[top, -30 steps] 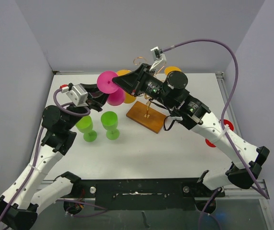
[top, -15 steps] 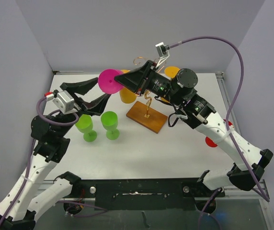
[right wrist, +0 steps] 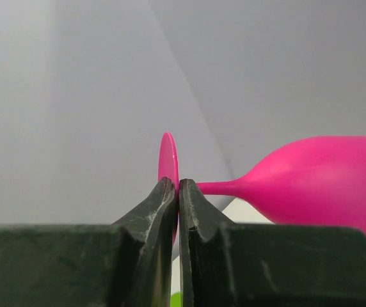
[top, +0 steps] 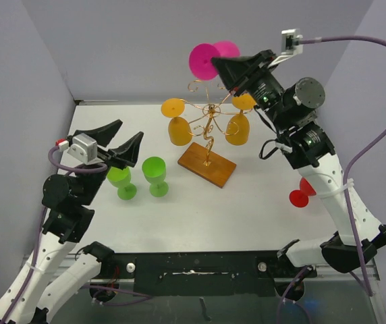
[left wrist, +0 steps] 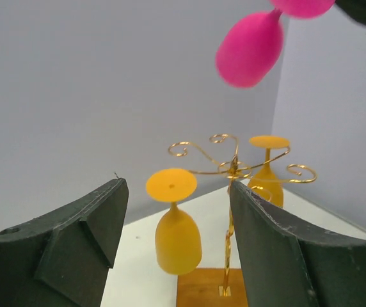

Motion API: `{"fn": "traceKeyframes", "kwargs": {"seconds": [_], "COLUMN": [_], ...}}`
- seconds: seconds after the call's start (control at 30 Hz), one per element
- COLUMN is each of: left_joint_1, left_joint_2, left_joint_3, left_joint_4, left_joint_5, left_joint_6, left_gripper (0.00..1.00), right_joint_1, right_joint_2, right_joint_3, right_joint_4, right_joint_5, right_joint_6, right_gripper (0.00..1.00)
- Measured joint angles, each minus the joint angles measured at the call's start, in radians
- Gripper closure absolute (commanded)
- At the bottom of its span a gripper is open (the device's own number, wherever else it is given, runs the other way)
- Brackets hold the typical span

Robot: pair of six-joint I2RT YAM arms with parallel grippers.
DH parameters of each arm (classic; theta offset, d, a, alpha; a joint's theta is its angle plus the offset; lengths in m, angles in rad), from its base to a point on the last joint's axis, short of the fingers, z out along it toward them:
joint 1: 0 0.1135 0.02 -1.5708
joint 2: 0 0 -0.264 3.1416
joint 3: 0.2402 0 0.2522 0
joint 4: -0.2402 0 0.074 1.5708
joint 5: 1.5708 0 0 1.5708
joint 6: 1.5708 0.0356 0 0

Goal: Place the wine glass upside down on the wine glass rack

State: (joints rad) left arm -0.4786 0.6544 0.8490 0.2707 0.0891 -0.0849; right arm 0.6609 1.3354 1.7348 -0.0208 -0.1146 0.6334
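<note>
A pink wine glass (top: 203, 62) hangs in the air, high above and behind the wine glass rack (top: 210, 111). My right gripper (top: 221, 67) is shut on the edge of the glass's round foot (right wrist: 167, 160), with stem and bowl (right wrist: 324, 179) lying sideways to the right. The gold wire rack stands on a brown wooden base (top: 206, 164). My left gripper (top: 127, 135) is open and holds nothing, high over the table at the left, facing the rack (left wrist: 234, 167). The pink bowl (left wrist: 250, 48) shows at the top of the left wrist view.
Two orange glasses (top: 178, 128) (top: 238, 128) hang upside down on the rack. Two green glasses (top: 121, 181) (top: 155, 174) stand below my left gripper. A red glass (top: 302, 192) stands at the right, partly behind the right arm.
My left gripper opened, let go of the pink glass and drew back to the left. The right arm lifted the glass up and to the right, above the rack.
</note>
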Motion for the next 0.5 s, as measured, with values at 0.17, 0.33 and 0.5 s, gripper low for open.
{"fn": "traceKeyframes", "kwargs": {"seconds": [0.17, 0.33, 0.5], "left_joint_1": [0.000, 0.000, 0.000], "left_joint_2": [-0.018, -0.037, -0.052], "left_joint_3": [-0.073, -0.148, -0.198], "left_joint_4": [-0.039, -0.053, -0.055], "left_joint_5": [-0.076, -0.114, -0.134], "left_joint_6": [0.000, -0.011, -0.021], "left_gripper": [0.37, 0.37, 0.37], "right_joint_1": [-0.181, -0.298, -0.383], "right_joint_2": [0.062, 0.172, 0.282], "right_joint_3": [0.058, 0.073, 0.083], "right_joint_4": [0.035, 0.062, 0.064], "right_joint_5": [-0.022, -0.093, -0.178], "right_joint_6": [-0.014, 0.001, 0.048], "right_gripper": [1.00, 1.00, 1.00]}}
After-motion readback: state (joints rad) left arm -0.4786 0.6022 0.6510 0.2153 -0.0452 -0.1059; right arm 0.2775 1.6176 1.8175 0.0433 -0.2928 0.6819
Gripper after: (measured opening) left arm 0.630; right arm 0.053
